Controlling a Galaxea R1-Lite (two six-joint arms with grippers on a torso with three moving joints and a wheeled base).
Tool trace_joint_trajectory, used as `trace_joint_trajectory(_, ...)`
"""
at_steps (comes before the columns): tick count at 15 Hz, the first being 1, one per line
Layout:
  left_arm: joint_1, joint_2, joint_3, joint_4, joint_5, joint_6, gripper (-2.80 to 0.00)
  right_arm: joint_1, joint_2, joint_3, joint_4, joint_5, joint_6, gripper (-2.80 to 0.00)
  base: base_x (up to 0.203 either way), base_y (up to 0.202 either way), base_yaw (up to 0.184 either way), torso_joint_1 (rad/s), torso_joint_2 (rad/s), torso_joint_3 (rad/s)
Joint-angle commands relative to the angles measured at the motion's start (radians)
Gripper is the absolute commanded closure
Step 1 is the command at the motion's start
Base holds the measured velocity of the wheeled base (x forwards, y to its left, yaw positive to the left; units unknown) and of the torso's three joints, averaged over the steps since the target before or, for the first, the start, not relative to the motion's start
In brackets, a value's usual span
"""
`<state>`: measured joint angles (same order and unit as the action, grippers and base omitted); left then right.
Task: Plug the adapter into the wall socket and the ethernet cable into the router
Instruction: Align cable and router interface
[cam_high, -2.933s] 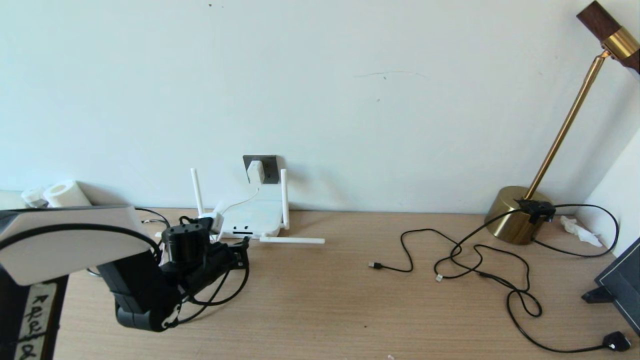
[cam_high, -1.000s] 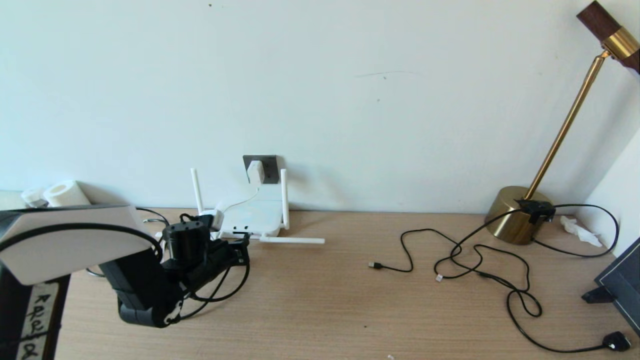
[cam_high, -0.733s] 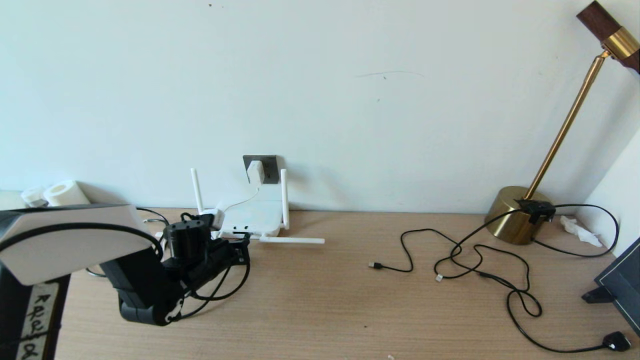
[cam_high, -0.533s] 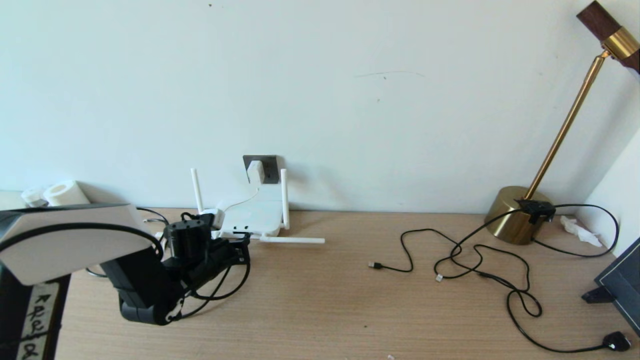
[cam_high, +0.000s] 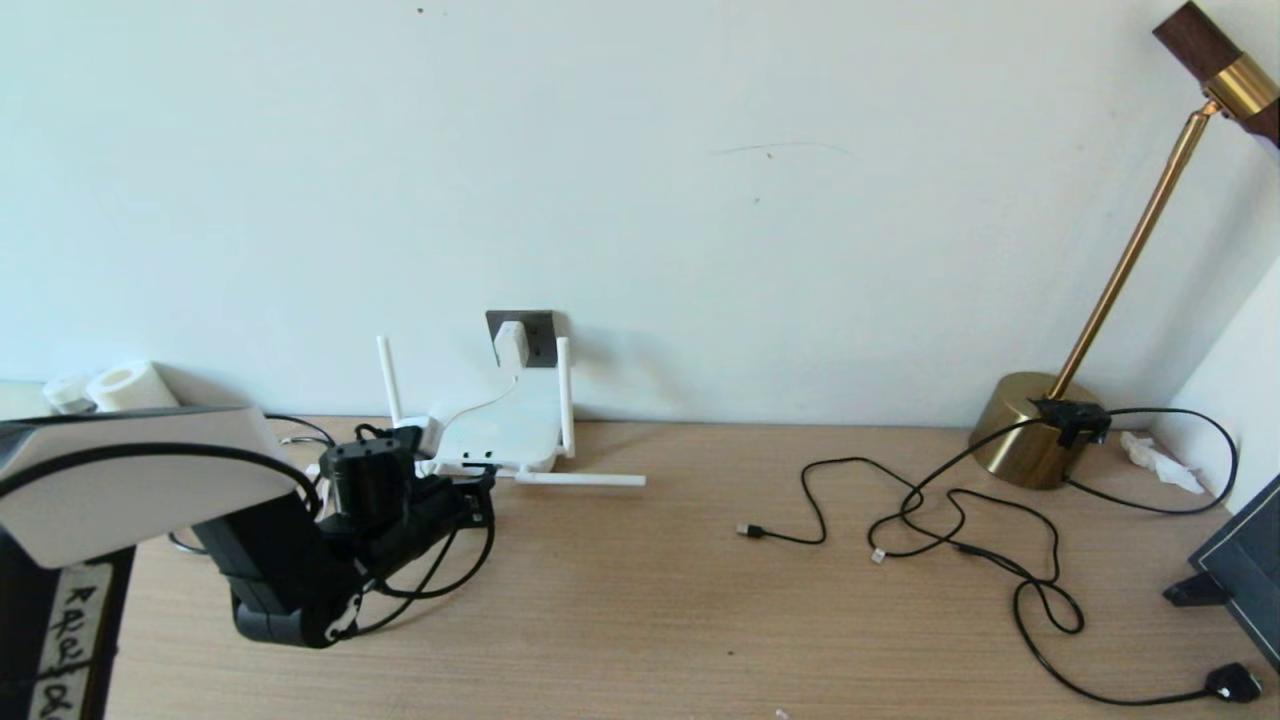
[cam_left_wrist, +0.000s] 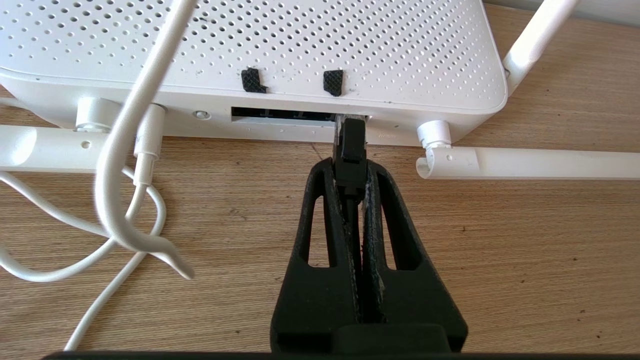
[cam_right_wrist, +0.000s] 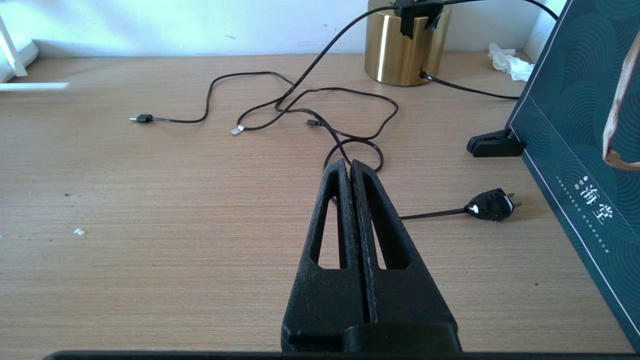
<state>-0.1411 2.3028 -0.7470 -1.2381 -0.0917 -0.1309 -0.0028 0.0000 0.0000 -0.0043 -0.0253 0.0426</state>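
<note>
Fingers (cam_left_wrist: 367, 200) of your left arm pinch the ethernet cable (cam_left_wrist: 350, 150) boot, plug tip entering the router (cam_left_wrist: 250, 50) port.
Gripping close behind the plug keeps it straight for pushing; your right fingers (cam_right_wrist: 361, 200), closed and empty, wait aside.

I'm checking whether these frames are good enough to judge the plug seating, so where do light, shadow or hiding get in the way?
Head view: even daylight, but the left gripper hides the router ports. Left wrist view: sharp; the ethernet cable boot meets a port slot too shadowed to show depth. Right wrist view: bright wall glare, right gripper sharp, nothing relevant in sight.
</note>
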Motion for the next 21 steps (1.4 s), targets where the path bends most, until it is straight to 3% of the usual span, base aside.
trace_joint_trajectory(1,0.005,-0.001,0.0,-0.007,0.0,-0.005,0.0,0.0,0.0,0.0,0.0,-0.001,0.0,0.0,0.0,0.0,0.0,0.0,0.0,0.0)
trace_joint_trajectory(21,0.005,-0.006,0.006,-0.007,-0.003,-0.013,0.0,0.0,0.001,0.0,0.0,0.0,0.0,0.0,0.0,0.0,0.0,0.0,0.0,0.0)
